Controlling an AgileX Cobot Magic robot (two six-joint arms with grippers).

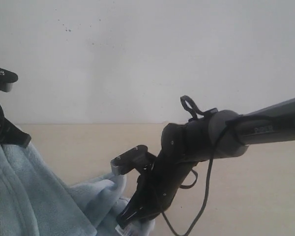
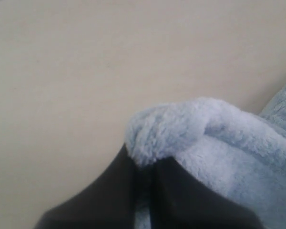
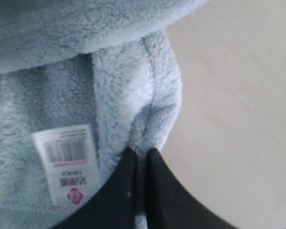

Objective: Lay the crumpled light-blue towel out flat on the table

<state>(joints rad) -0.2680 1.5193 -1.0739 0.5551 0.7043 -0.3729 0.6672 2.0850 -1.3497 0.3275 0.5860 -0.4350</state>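
Towel: the large pale light-blue fleecy terry towel (image 1: 37, 196) is in the near left part of the exterior view, still bunched in folds and not flat.
Towel shape: on the left it rises up to the left gripper, and from there it slopes down toward the right gripper.
Table: the smooth pale beige wood-look table (image 1: 88, 140) is under the towel; a wide bare part of it shows behind and to the right of the cloth.
Left gripper: the black left gripper (image 2: 145, 164) has its two fingers close together, and a thick rounded fold of the towel (image 2: 181, 126) is pinched between them.
Right gripper: the black right gripper (image 3: 140, 155) points down at the low end of the towel, and its jaws are pressed on a hemmed edge of the cloth (image 3: 152, 95).
Tag: a small white rectangular label (image 3: 69, 162) with grey print and a pink mark lies on the towel just beside the right gripper's fingers.
Right arm: in the exterior view it reaches in from the right, with a thin black cable (image 1: 206, 187) hanging in a loop below it.
Background: a plain white wall (image 1: 137, 59) stands behind the table.
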